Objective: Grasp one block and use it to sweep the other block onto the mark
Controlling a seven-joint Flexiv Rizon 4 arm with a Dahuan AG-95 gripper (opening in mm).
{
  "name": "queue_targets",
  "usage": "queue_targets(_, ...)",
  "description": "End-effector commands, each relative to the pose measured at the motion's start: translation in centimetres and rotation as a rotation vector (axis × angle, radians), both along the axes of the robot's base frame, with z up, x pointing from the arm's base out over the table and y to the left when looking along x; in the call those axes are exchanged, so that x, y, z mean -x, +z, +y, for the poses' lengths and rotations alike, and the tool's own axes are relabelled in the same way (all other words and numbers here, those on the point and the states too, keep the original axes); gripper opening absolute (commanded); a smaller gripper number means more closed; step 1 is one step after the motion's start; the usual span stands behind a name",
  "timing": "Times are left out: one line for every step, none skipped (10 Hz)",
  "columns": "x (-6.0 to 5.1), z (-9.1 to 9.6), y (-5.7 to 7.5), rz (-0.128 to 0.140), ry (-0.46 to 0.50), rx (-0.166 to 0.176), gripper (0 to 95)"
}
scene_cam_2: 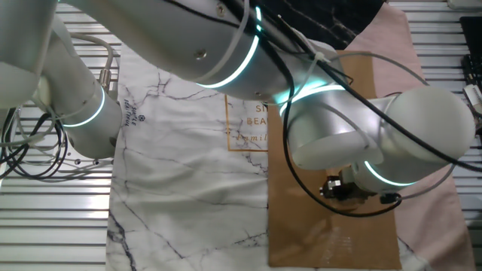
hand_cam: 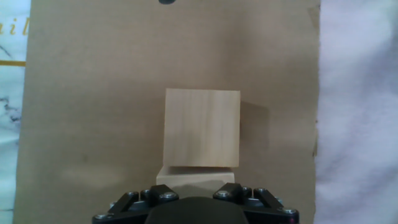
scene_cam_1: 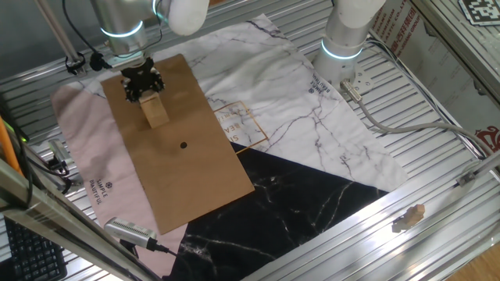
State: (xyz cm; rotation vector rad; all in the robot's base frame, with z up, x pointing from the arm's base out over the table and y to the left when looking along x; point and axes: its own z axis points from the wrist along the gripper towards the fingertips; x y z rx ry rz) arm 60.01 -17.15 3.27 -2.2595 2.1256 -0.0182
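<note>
My gripper (scene_cam_1: 144, 86) stands over the far end of a brown sheet (scene_cam_1: 195, 179), shut on a pale wooden block (hand_cam: 194, 176) whose top edge shows just above the gripper (hand_cam: 194, 190) in the hand view. A second wooden block (hand_cam: 202, 127) sits right in front of the held one, apparently touching it; from the fixed view the two read as one long pale shape (scene_cam_1: 155, 112). The mark (scene_cam_1: 183, 144), a small black dot, lies on the sheet beyond the free block, and its edge shows at the top of the hand view (hand_cam: 166, 2). In the other fixed view the arm hides both blocks.
A marble-pattern cloth (scene_cam_1: 312, 117) with an orange printed square (scene_cam_1: 246, 125) lies right of the brown sheet, a pink cloth (scene_cam_1: 78, 164) left of it. A second arm's base (scene_cam_1: 344, 47) stands at the back. A silver camera is mounted near the front.
</note>
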Motion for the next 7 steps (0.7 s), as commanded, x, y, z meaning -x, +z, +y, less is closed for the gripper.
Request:
queue_targets(-0.06,0.14,0.24,0.004,0.001,0.0,0.0)
queue_targets(-0.22,0.19,0.28,0.0,-0.001,0.004,0.0)
queue_targets(-0.42,0.28,0.3,0.0,0.006,0.003,0.0)
queue_targets(-0.41,0.31,0.39,0.002,0.005,0.001,0.0)
queue_targets(-0.43,0.36,0.41,0.002,0.005,0.002,0.0)
queue_targets(-0.49,0.39,0.39,0.003,0.005,0.003,0.0)
queue_targets(-0.58,0.46,0.34,0.003,0.005,0.001,0.0)
